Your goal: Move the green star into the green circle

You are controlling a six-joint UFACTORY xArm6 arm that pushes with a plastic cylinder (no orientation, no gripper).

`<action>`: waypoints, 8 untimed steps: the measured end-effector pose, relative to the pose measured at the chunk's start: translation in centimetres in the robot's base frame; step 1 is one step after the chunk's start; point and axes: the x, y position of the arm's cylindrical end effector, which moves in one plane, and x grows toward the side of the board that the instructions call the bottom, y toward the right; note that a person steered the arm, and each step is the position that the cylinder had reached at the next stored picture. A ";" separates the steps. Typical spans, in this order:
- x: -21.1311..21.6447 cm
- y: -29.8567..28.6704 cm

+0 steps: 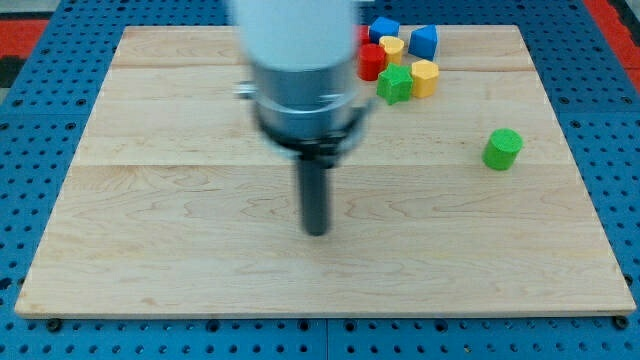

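Observation:
The green star (394,85) lies near the view's top, in a cluster of blocks. The green circle (503,149), a round green block, stands alone toward the view's right. My tip (317,230) rests on the wooden board (150,200) near its middle. It is well below and to the left of the green star and far left of the green circle. It touches no block.
Packed around the star are a red block (371,62), a yellow block (424,77), a smaller yellow block (392,47) and two blue blocks (383,28) (424,41). The arm's body (300,70) hides the board's top middle.

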 end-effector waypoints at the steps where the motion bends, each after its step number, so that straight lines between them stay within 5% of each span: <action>1: 2.9 8.1; 2: 0.7 19.6; 3: -4.8 24.5; 4: -8.7 21.8; 5: -8.1 16.7; 7: -11.5 16.9; 8: -9.7 9.0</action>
